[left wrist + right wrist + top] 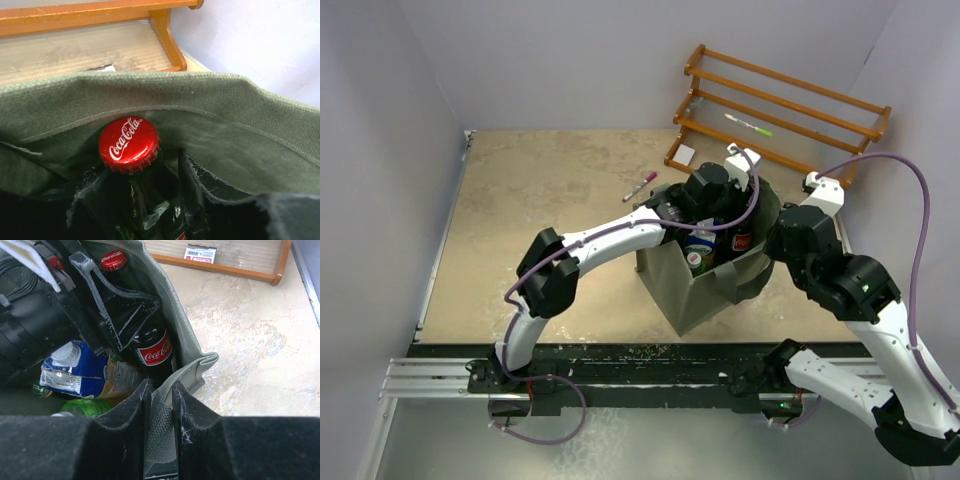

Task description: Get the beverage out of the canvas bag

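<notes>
Cola bottle [152, 347] stands inside canvas bag [695, 290]; rack [780, 110] behind.

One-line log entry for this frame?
left gripper: in canvas bag, astride cola bottle, grip unclear | right gripper: pinching bag rim | bottle: inside bag

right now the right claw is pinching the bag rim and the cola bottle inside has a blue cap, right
No: the cap of the cola bottle is red, not blue, clear in the left wrist view. The right claw does pinch the canvas bag rim.
</notes>
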`<state>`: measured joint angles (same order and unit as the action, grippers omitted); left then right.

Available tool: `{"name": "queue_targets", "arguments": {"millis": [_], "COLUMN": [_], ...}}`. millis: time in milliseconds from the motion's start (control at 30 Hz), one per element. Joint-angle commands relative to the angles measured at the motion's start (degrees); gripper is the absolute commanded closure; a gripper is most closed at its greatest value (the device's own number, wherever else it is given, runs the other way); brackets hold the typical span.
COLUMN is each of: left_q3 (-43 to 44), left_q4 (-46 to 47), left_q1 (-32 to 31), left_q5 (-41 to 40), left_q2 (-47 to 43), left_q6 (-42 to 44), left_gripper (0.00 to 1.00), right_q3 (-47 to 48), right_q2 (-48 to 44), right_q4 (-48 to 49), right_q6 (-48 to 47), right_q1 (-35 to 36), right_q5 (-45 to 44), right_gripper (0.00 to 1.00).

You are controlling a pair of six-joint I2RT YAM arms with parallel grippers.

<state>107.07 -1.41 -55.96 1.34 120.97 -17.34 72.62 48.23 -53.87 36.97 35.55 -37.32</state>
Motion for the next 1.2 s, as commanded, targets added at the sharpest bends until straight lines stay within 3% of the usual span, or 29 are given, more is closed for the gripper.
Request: {"name": "queue_targets", "arguments": {"millis": [0, 233, 300, 767, 1067, 1167], "left_q3": [5.3, 7.6, 7.8, 12.8, 25.8, 30.0], "left_q4": [2.0, -0.2, -0.6, -3.1, -10.6, -13.7], "left_q1": [-0.1, -0.1, -0.1, -0.1, 0.1, 1.7], "left_q5": [-1.4, 0.3, 0.3, -2.7, -8.9, -7.5], "left_q2": [1.8, 0.4, -1.1, -11.1, -11.5, -10.6], "left_q6": [3.5, 5.4, 5.8, -0.1, -5.4, -9.7], "left_gripper": [0.56, 0.94, 1.00, 1.00, 1.00, 1.00], "right_q3": [0.3, -0.1, -0.2, -0.3, -0.7, -0.5], "right_q2": [-0.9, -1.5, -1.5, -0.4, -0.3, -0.1], "right_q4": [2.0, 1.8, 1.7, 4.2, 5.1, 5.2], "right_q6": [-2.5, -2.9, -2.8, -4.1, -5.0, -5.2], "right_q1": [-0.3, -0.3, -0.3, -0.2, -0.2, -0.3], "right_q5": [-1.6, -2.0, -2.5, -2.8, -2.7, -2.8], "right_gripper": [0.75, 0.75, 0.75, 0.73, 0.72, 0.72]}}
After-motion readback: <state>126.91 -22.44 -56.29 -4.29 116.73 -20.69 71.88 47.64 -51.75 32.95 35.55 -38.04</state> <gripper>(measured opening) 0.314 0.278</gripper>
